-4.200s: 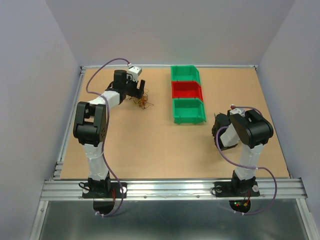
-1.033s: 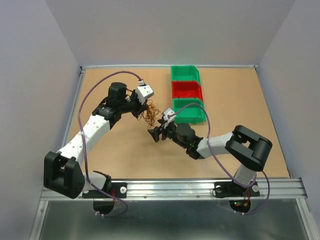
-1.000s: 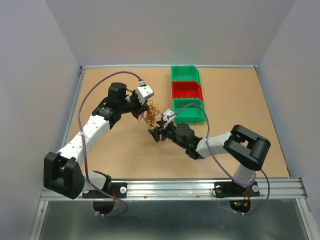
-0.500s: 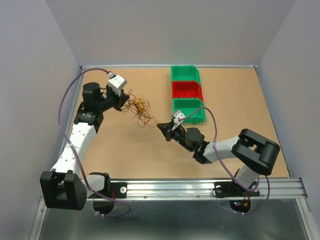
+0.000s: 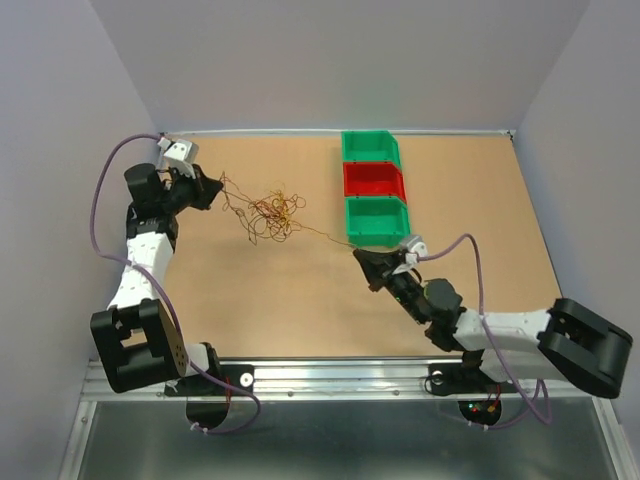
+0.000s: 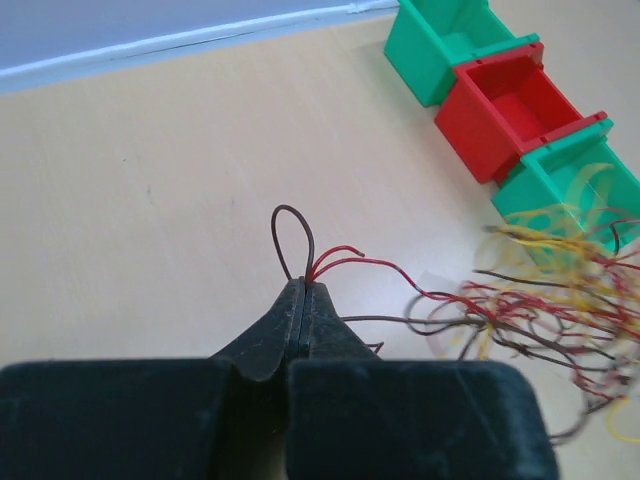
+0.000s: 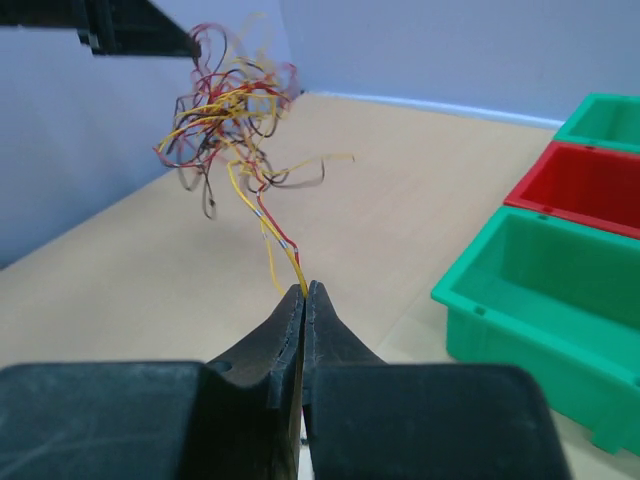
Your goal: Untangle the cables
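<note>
The cables point(image 5: 268, 212) are a loose tangle of thin dark, red and yellow wires, hanging stretched between my two arms above the table. My left gripper point(image 5: 216, 190) at the far left is shut on red and dark strands point(image 6: 318, 262) that loop out of its tips point(image 6: 303, 287). My right gripper point(image 5: 358, 256) sits near the front green bin, shut on a yellow wire point(image 7: 285, 252) that leads up to the tangle point(image 7: 228, 105). One thin strand point(image 5: 322, 236) runs taut from the clump to the right gripper.
Three bins stand in a row at the back centre: green point(image 5: 369, 147), red point(image 5: 373, 180), green point(image 5: 377, 220). The nearest green bin point(image 7: 560, 290) is just behind my right gripper. The table's left rail point(image 5: 140, 220) runs beside the left arm.
The arms have pulled apart: left gripper moved left and back, right gripper toward the right. The tangle has spread wider between them, with a single strand drawn out.
</note>
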`<state>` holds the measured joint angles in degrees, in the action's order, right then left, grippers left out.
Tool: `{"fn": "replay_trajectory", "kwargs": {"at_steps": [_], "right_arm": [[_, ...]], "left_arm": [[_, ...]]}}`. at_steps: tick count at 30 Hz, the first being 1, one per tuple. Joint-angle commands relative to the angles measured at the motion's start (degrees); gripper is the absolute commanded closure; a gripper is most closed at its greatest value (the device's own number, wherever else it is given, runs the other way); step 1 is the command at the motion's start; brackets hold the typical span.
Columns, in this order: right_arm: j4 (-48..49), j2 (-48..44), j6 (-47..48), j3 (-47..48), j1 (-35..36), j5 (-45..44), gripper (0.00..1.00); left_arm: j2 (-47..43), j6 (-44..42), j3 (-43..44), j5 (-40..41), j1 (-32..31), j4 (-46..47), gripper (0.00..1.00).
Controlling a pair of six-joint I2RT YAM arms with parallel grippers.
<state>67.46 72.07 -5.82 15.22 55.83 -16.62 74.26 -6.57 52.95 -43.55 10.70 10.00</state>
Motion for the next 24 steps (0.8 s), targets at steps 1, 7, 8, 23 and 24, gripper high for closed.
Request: {"fn": "replay_trajectory", "kwargs": {"at_steps": [1, 7, 8, 23, 24], "right_arm": [[3.0, -11.9, 0.2, -6.9, 0.0, -5.4, 0.99], [-13.9, -37.7, -0.5, -12.1, -0.1, -8.0, 1.00], [-14.9, -39.9, -0.5, -12.7, 0.0, -8.7, 0.99], [-34.3, -58.8, -0.8, -12.0, 0.0, -3.9, 0.99], [-34.3, -57.8, -0.2, -11.4, 0.0, -2.3, 0.99]], "left_arm": [[-0.1, 4.9, 0.5, -2.7, 6.3, 7.6, 1.00], [-0.6, 6.2, -0.7, -0.4, 8.1, 10.6, 1.00], [-0.5, 6.3, -0.7, 1.0, 8.3, 10.7, 1.00], [2.0, 10.9, -1.5, -5.9, 15.6, 16.6, 1.00], [0.7, 10.7, -2.6, -6.4, 15.1, 17.2, 1.00]]}}
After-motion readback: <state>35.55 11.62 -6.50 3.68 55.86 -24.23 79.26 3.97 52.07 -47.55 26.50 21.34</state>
